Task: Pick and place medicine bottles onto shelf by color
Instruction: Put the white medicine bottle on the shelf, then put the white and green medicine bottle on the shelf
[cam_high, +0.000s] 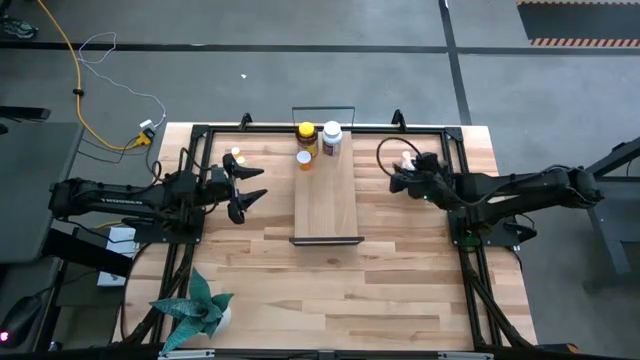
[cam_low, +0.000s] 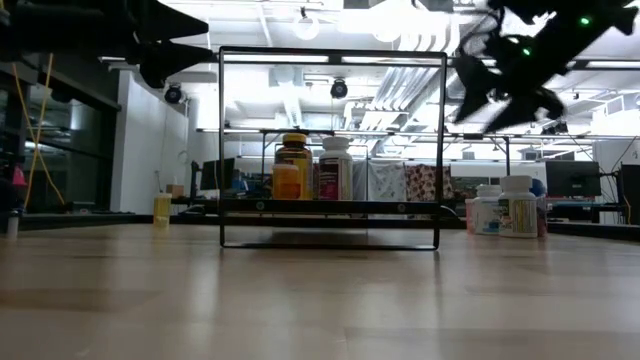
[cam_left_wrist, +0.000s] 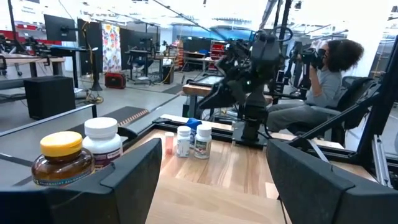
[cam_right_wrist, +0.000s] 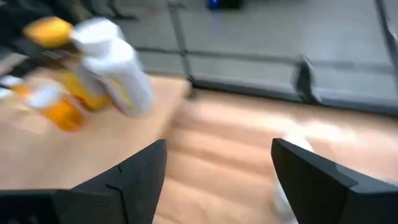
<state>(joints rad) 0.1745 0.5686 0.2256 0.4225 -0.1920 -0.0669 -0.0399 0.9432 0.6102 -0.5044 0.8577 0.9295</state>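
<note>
No label can be read. 3 bottles stand at the shelf's far end; more sit near the table's far right corner. Both claws, left and right, hang wide, empty. A plant occupies the near left corner.

Right wrist view smeared: bottles on shelf blurred, labels unreadable. White object behind right claw finger unidentifiable. Plant near edge.

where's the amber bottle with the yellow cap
High view: the amber bottle with the yellow cap stands at the long light-wood shelf's far end, left of the white bottle.
</note>
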